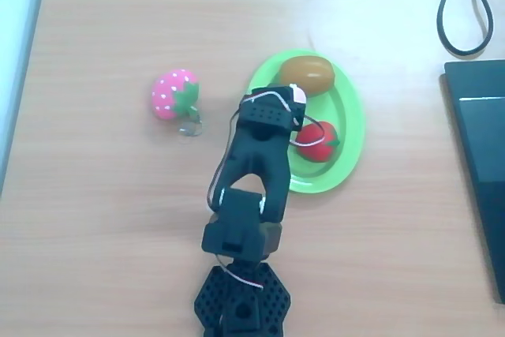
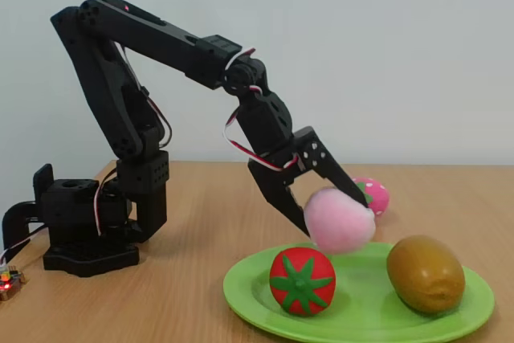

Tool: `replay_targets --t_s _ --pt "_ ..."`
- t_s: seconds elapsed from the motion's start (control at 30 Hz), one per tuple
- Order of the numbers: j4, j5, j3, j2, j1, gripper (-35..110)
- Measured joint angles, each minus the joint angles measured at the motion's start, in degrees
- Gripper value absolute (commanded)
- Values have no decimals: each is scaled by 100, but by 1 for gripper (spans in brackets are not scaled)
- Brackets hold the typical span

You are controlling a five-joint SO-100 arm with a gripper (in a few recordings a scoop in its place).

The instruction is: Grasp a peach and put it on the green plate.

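The black two-finger gripper (image 2: 336,216) holds the small pale pink, roundish soft toy peach (image 2: 338,219) between its jaws, which are closed against the fruit's sides. In the fixed view the peach hangs above the bright lime-green oval plastic plate (image 2: 361,311), over the plate's middle and back part, and its underside appears clear of the plate's surface, though the gap is slight. In the overhead view only a small pale sliver of the peach (image 1: 298,94) shows past the black wrist of the arm (image 1: 256,163), which covers most of it; that sliver lies over the green plate (image 1: 347,128), just beside the brown fruit.

Two other toys rest on the plate. A red, tomato-like soft fruit with a green star-shaped leaf (image 2: 302,280) sits toward the plate's near left in the fixed view; from overhead (image 1: 317,141) it lies right beside the arm's wrist. A smooth brown, egg-shaped toy fruit (image 2: 425,273) lies on the plate's right side in the fixed view and at its upper end from overhead (image 1: 308,75).

A darker pink, white-dotted soft toy strawberry with a green leaf (image 1: 174,94) lies on the light wooden table (image 1: 95,195), off the plate to the left in the overhead view; in the fixed view it (image 2: 373,195) peeps out behind the peach.

The arm reaches from its base over the plate, elbow high, the jaws pointing down and forward.
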Motion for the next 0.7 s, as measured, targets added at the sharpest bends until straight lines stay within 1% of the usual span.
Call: replay_targets --t_s 0.17,0.37,0.43,0.7 --pt "-9 255 -308 -501 167 26" --pt "-272 475 -580 -1099 396 26" --pt "-352 545 -624 -1213 404 29" --pt "-387 677 -686 -1362 396 31"
